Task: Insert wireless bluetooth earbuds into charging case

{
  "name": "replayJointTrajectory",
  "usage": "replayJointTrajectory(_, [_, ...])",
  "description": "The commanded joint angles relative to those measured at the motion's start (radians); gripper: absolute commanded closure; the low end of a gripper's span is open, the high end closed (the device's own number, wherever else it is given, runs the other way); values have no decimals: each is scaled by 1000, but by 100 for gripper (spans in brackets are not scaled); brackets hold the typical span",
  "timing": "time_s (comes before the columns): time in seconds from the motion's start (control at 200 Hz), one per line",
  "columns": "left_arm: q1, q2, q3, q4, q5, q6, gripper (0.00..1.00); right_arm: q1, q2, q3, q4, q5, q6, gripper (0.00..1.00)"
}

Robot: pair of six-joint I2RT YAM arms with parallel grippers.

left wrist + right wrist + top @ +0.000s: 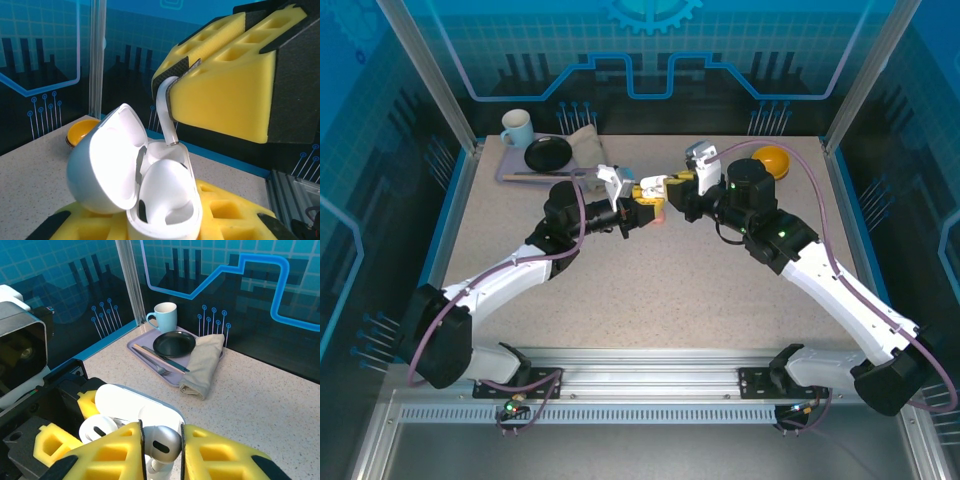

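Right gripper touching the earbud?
Touching. The right wrist view shows the white earbud pinched between the right gripper's yellow pads, no gap on either side.

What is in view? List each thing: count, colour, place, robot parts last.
charging case: one, white, lid open, in the left gripper
earbuds: two, white, one in the right gripper, above the charging case, one in the case
tray: one, lilac, table's far left
mug: one, pale blue, on tray
plate: one, black, on tray
napkin: one, beige, on tray
cutlery: count unclear, on tray
bowl: one, orange, far right
table: one, speckled beige
left gripper: one, yellow pads, shut on charging case
right gripper: one, yellow pads, shut on earbud
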Motion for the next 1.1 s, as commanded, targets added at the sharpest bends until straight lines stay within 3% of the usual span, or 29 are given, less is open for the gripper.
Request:
replayJointTrajectory(0.0, [-6, 6, 32, 48, 26, -13, 100, -13, 2, 1, 28, 13, -23, 79])
replayJointTrajectory(0.51, [-7, 21, 49, 54, 22, -16, 100, -3, 1, -13, -4, -18, -57, 80])
replayJointTrajectory(1.096, [-11, 48, 59, 68, 17, -25, 100, 105, 18, 16, -61, 85, -186, 80])
